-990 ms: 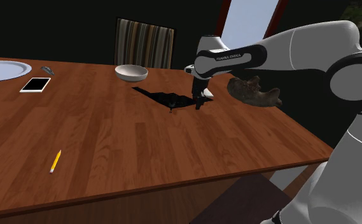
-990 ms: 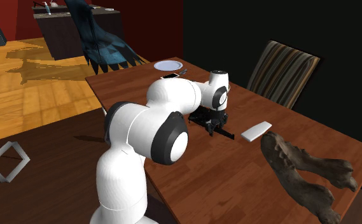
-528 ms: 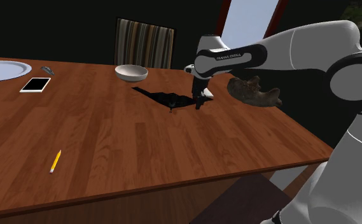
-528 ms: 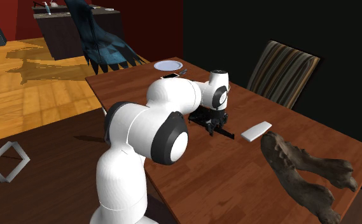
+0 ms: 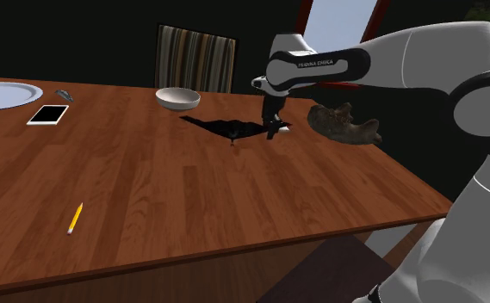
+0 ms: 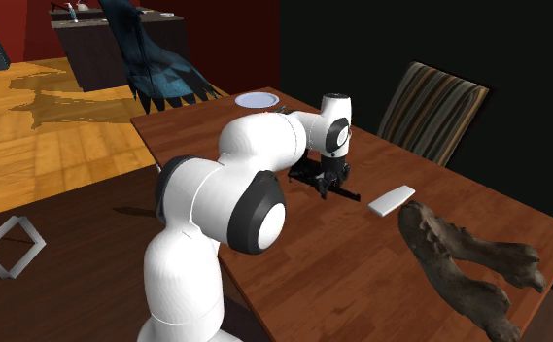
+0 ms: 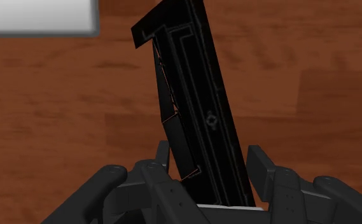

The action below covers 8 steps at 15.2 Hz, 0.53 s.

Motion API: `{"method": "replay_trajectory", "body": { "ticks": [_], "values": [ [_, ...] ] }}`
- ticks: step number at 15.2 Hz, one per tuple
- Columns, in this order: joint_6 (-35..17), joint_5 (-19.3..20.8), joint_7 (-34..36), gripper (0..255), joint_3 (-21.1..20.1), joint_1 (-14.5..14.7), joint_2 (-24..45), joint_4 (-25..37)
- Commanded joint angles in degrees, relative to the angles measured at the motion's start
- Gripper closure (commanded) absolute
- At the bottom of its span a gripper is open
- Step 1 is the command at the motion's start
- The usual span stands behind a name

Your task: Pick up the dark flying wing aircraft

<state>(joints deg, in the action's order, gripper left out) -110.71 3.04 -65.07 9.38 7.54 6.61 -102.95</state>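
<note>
Gripper (image 7: 211,160): we see the jaws closed narrowly on one wingtip of the black flying wing aircraft (image 5: 227,130). It lies over the wooden table (image 5: 148,198), near the white bowl (image 5: 177,98).

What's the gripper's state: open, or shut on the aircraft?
Shut on the aircraft: in the wrist view the gripper has both fingers against its wing, no gap showing.

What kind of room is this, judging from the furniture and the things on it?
Most likely a dining area in a house: a wooden table carries a white plate and a white bowl, and a striped chair stands at its far side.
</note>
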Motion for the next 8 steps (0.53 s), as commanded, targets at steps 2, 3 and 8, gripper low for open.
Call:
{"method": "replay_trajectory", "body": {
  "ticks": [2,3,8],
  "values": [
    [2.3,0.0,-0.1,255,0.0,0.0,-0.3,2.0],
    [3.0,0.0,-0.1,255,0.0,0.0,-0.4,2.7],
    [5.4,0.0,-0.3,255,0.0,0.0,-0.5,4.9]
  ]
}}
